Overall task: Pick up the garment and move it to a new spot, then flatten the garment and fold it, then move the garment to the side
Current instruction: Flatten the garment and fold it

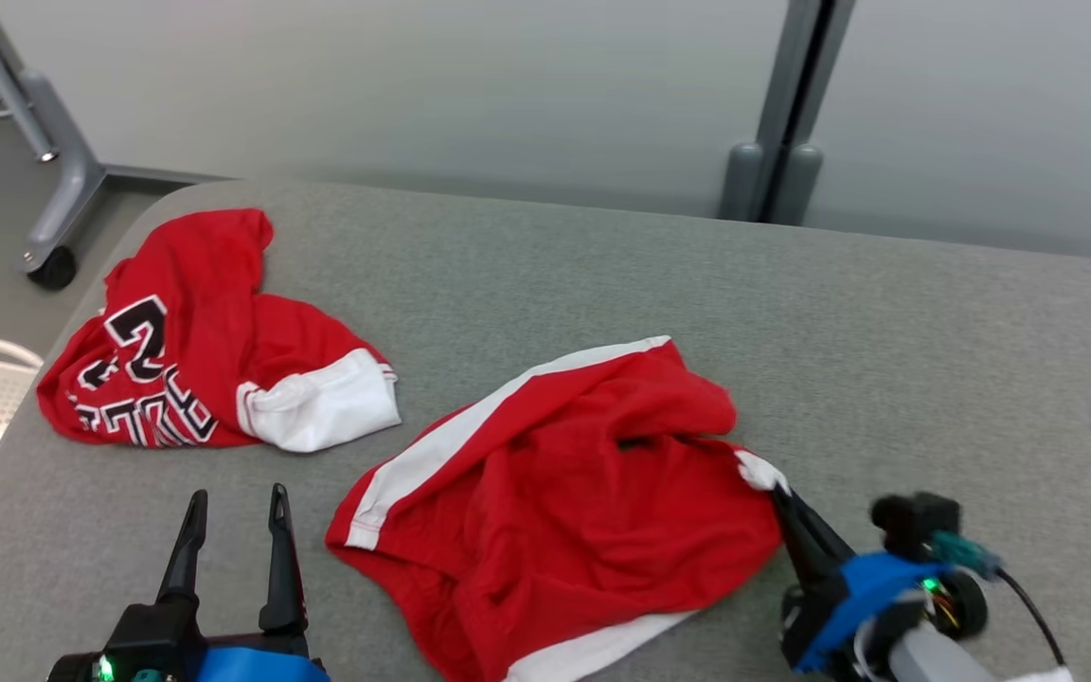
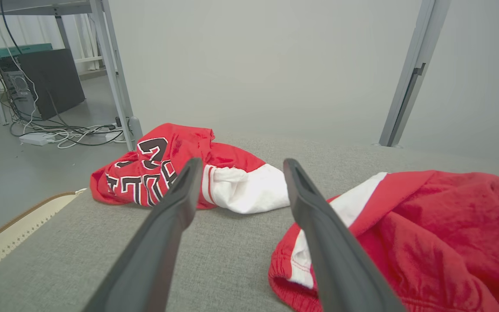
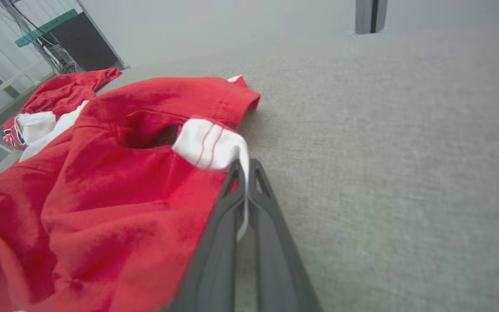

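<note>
Pinching a white, red-stitched corner point(image 3: 208, 145) of the crumpled red fabric garment with white side stripes point(image 1: 564, 493), the right hand point(image 1: 780, 494) has its two dark fingers pressed together on the cloth, low over the grey fabric-covered bench point(image 1: 886, 332). The garment lies in a heap near the middle of the bench's near side, with one white stripe along its far left edge and another at its near edge. The left hand point(image 1: 238, 500) hovers at the near left with its fingers spread apart and nothing between them, just left of the garment and not touching it. Farther left, near the bench's corner, a bunched red jersey with black-and-white lettering and a white band point(image 1: 195, 332) lies apart from the gripped garment.
</note>
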Available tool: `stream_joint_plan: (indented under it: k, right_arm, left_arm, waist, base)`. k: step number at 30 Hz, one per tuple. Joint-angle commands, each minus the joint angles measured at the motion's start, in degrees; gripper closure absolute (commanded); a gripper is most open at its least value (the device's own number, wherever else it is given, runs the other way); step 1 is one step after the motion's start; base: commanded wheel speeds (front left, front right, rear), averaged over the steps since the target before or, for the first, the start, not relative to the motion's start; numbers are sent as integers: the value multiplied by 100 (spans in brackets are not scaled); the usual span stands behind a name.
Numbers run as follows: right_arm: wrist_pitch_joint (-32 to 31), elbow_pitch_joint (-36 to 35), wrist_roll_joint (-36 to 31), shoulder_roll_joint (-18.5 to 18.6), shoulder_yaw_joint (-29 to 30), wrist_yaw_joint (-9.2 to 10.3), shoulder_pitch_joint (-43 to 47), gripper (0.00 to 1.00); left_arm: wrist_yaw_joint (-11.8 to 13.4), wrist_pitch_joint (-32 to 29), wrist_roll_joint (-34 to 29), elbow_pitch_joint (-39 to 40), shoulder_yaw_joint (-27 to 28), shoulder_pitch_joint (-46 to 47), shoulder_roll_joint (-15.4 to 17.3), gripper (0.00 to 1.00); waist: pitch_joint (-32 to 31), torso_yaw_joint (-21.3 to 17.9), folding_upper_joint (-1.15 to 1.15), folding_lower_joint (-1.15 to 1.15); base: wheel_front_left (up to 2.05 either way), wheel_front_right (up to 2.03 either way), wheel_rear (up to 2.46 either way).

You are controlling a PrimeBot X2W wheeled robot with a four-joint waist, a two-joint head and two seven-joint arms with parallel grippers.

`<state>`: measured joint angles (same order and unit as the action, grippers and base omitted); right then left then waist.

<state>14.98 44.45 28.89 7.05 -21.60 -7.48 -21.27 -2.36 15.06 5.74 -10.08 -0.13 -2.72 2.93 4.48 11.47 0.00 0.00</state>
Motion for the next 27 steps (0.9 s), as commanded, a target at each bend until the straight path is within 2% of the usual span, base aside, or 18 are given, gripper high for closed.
stream_joint_plan:
  k: [1,6,10,11,12,15,20,27]
  right_arm:
    - [28,-122,103,50,116,-3,160,100]
    - [28,-636,535,107,880,-3,1089,100]
    - [27,-877,848,9,1073,-3,1566,100]
    - [27,-948,905,15,1124,-3,1639,43]
    - [27,-1003,924,39,1164,-3,1696,0]
    - [30,-1304,584,141,1457,-3,1733,0]
    - [26,-2129,57,8,1966,-3,1878,0]
    - [26,-3444,-932,-218,2082,-3,2110,0]
  left_arm:
    - [-5,17,14,13,43,-73,-7,0]
    - [-20,17,23,23,50,-118,-9,0]
    - [-31,17,47,11,46,-130,-5,0]
    - [-24,17,46,11,41,-128,-7,0]
    - [-15,17,56,11,39,-132,-7,0]
    - [-23,17,35,12,44,-115,-8,0]
    - [-53,17,-35,-8,77,-130,-5,0]
    - [-98,17,-85,4,83,-150,-6,0]
  waist:
    - [-95,-130,0,0]
    - [-154,-375,0,0]
    - [-152,-547,0,0]
    - [-148,-581,0,0]
    - [-146,-620,0,0]
    - [-147,-690,0,0]
    - [-209,-741,0,0]
    - [-250,-697,0,0]
  base:
    - [0,0,0]
    - [0,0,0]
    - [0,0,0]
    - [0,0,0]
    - [0,0,0]
    - [0,0,0]
    - [0,0,0]
    - [0,0,0]
